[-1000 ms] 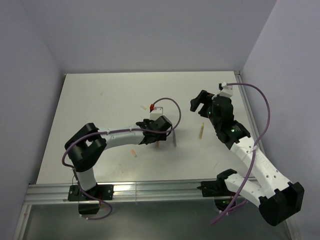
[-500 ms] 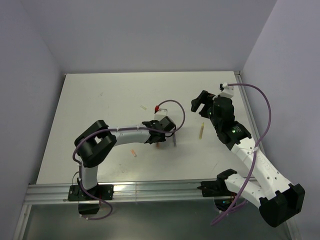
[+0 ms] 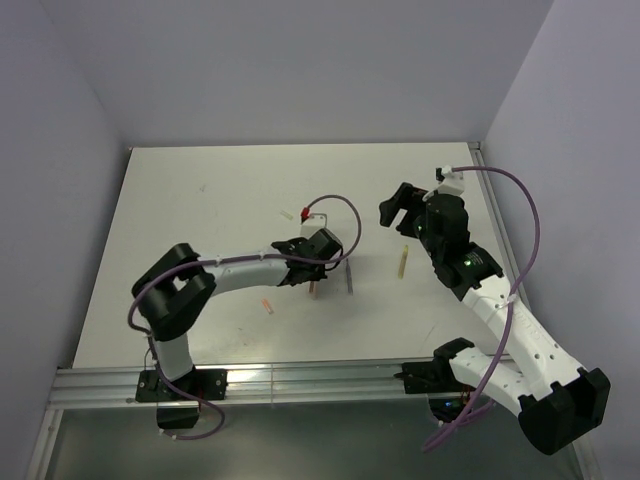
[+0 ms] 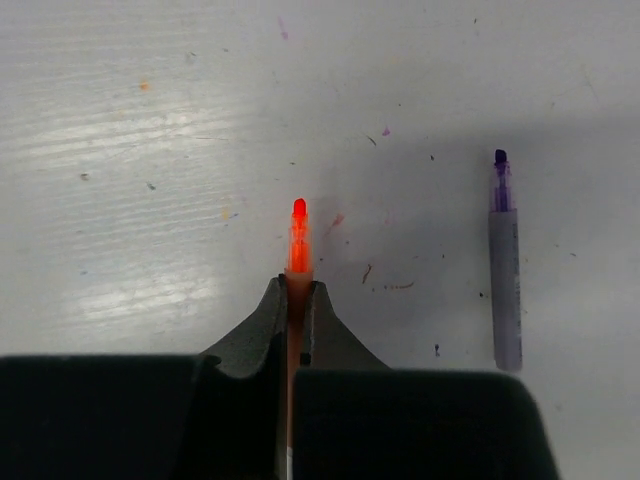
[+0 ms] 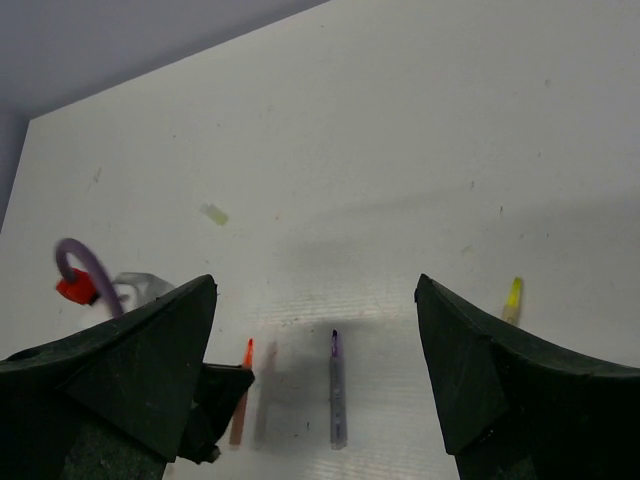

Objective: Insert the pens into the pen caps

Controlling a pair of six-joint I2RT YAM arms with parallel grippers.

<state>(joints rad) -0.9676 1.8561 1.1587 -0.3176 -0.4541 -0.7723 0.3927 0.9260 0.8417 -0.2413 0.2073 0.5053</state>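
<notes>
White table (image 3: 200, 220): left hand (image 4: 297, 290) pinches orange-red pen (image 4: 298, 240) (purple pen (image 4: 505, 270) beside).

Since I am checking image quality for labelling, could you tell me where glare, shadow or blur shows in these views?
Left wrist view: streaky glare on the table left of the orange-red pen, whose tip glows oversaturated; the purple pen is sharp. Right wrist view: the right gripper is near-black, detail lost; a soft shadow crosses the table. Top view: even light, faint shadows.
</notes>
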